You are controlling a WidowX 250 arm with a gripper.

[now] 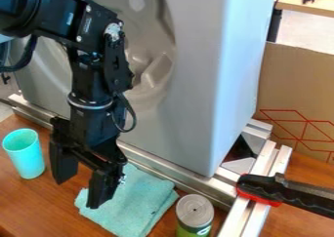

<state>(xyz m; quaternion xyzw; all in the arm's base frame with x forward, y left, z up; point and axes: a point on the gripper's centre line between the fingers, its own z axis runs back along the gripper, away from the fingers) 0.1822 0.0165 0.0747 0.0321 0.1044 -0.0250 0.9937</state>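
My gripper point(80, 188) hangs from the upper left over the wooden surface, its two fingers spread apart with nothing between them. One finger stands just right of a turquoise cup point(26, 155), the other is over the left part of a folded teal cloth point(140, 197). The cup tilts slightly in view, its open rim upward. A can point(194, 212) with a silver lid and green side stands right of the cloth, near the bottom edge.
A large grey metal panel point(196, 85) rises behind the gripper, along a metal rail point(170, 171). At the right are a black and red handled tool point(281, 191) over metal profiles and a cardboard sheet point(297, 89). The wooden surface point(32, 207) runs along the front left.
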